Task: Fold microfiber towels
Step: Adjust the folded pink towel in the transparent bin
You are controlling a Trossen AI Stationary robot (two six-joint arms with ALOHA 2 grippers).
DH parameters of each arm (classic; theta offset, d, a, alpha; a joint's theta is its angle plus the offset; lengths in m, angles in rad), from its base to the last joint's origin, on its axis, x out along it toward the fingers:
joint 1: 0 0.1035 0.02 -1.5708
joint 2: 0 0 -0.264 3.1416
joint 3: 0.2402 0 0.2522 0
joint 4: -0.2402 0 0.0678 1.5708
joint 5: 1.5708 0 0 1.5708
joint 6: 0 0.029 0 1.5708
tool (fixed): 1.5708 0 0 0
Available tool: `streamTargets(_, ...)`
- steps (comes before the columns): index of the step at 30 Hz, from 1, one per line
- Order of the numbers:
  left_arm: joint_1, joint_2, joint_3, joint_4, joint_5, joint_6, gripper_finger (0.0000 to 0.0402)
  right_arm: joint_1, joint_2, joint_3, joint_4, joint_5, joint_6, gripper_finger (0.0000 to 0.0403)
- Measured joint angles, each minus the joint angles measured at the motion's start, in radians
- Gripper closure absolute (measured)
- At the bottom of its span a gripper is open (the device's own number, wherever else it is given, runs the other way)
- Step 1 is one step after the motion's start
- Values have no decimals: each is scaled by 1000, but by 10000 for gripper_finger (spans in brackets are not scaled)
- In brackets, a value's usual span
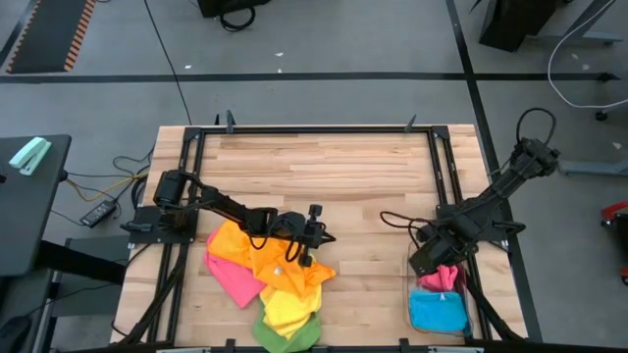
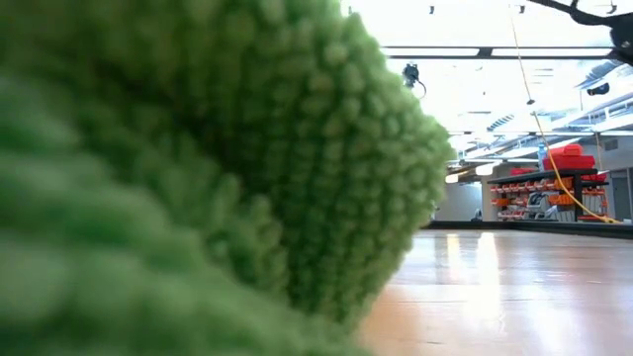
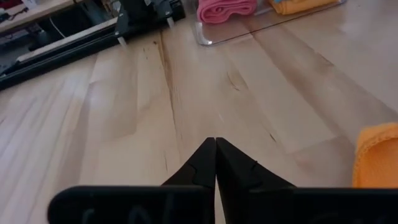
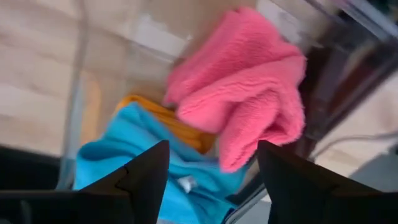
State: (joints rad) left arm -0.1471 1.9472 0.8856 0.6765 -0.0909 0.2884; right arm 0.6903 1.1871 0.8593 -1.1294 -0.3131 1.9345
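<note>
A loose heap of soft microfiber towels (image 1: 270, 279) in orange, pink, yellow and green lies on the pale wooden plank surface (image 1: 334, 176), at its near left part. The left gripper (image 1: 316, 235) hovers just beyond the heap's far right edge, its dark fingers pressed together with nothing between them; an orange towel corner (image 3: 376, 155) shows beside it. The fuzzy, looped pile of the green towel (image 2: 198, 168) covers the left and middle of the low view. At the near right, the right gripper (image 4: 211, 171) stands partly open and empty above a clear rectangular plastic bin (image 1: 412, 294) holding a rolled pink towel (image 4: 249, 93), a blue towel (image 4: 130, 155) and an orange one.
</note>
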Motion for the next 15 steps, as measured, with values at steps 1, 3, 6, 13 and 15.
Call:
streamTargets(1, 0, 0, 0, 0, 0, 9, 381, 10, 8, 0, -13, 0, 27, 147)
streamTargets(3, 0, 0, 0, 1, 0, 19, 378, 32, 37, 0, -35, 1, 62, 142)
streamTargets(6, 0, 0, 0, 7, 0, 22, 378, 57, 93, -1, -40, -2, 72, 138)
streamTargets(13, 0, 0, 0, 34, 1, 22, 389, 58, 150, 5, -42, 46, -14, 137)
streamTargets(15, 0, 0, 0, 35, 1, 22, 387, 55, 147, 8, -40, 65, -21, 137)
